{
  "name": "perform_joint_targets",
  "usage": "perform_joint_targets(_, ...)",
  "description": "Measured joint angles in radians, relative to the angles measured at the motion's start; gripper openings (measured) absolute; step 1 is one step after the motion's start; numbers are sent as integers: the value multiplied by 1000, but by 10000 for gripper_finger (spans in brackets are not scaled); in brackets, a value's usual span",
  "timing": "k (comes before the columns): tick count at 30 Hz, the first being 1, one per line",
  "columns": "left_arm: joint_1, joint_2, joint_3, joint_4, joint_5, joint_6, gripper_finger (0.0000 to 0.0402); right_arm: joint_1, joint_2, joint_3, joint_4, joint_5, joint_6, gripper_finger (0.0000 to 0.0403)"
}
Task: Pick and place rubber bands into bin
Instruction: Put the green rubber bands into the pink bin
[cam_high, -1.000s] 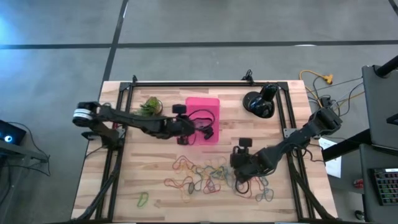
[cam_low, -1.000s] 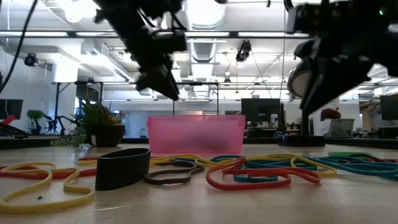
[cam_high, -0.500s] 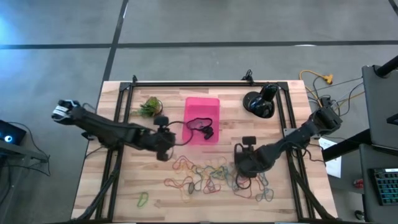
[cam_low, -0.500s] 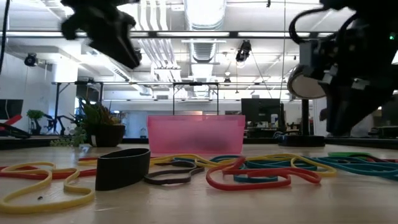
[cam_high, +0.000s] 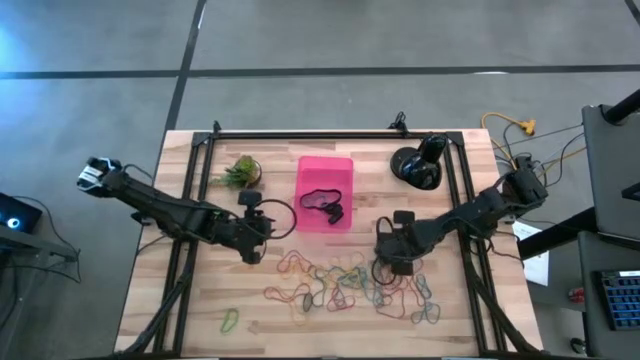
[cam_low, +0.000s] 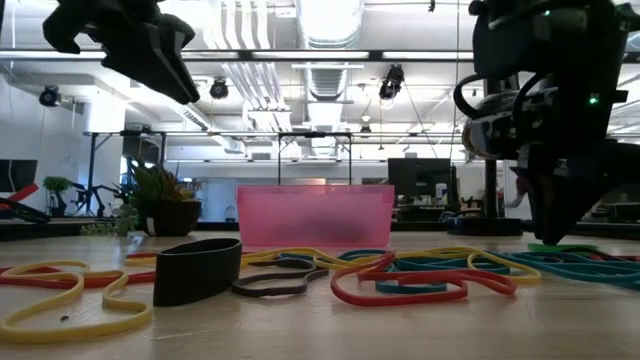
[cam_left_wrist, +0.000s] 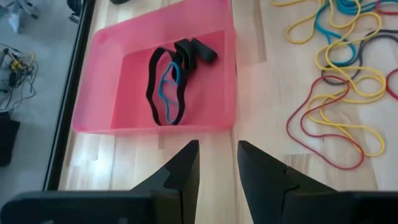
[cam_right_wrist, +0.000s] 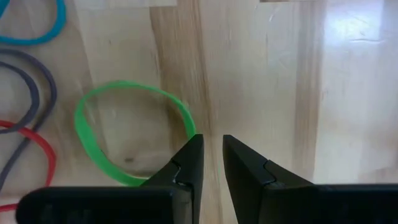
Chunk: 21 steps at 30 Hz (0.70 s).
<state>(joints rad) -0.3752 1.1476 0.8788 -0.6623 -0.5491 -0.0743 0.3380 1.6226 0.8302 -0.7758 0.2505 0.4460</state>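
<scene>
Rubber bands (cam_high: 345, 280) lie scattered in a loose heap on the wooden table (cam_high: 190, 300), just in front of the pink bin (cam_high: 325, 192).

Right claw (cam_right_wrist: 209, 155): fingers narrowly parted, nothing between them; one finger (cam_right_wrist: 186, 163) lies over the edge of a green band (cam_right_wrist: 127, 134) lying flat on the wood. It is low at the heap's right edge.

Left claw (cam_left_wrist: 217, 162): fingers slightly spread, empty, hanging above the table just left of the bin.

Bin contents: a black band (cam_left_wrist: 158, 87), a blue band (cam_left_wrist: 169, 93) and a folded black band (cam_left_wrist: 196, 53).

A small plant (cam_high: 238, 170) stands left of the bin.
</scene>
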Motion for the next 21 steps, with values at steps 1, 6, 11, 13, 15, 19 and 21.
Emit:
perform_joint_targets(1,0,1,-3,-2,0,0,93,-2,0,0,5,-5,-4,57)
perform_joint_targets(6,0,17,-4,-4,1,-7,93,-4,0,0,12,-27,-8,57)
perform_joint_targets(11,0,21,-4,-4,0,-8,93,-6,0,0,5,-50,-8,57)
perform_joint_targets(13,0,21,-4,-4,1,-8,93,-6,-5,0,7,-52,-8,57)
perform_joint_targets(15,0,21,-4,-4,0,-8,93,-6,-12,0,9,-52,-8,57)
perform_joint_targets(19,0,21,-4,-4,0,-9,93,-5,-23,0,8,-51,-8,57)
perform_joint_targets(21,0,21,-4,-4,0,-9,93,-5,-27,0,8,-51,-4,57)
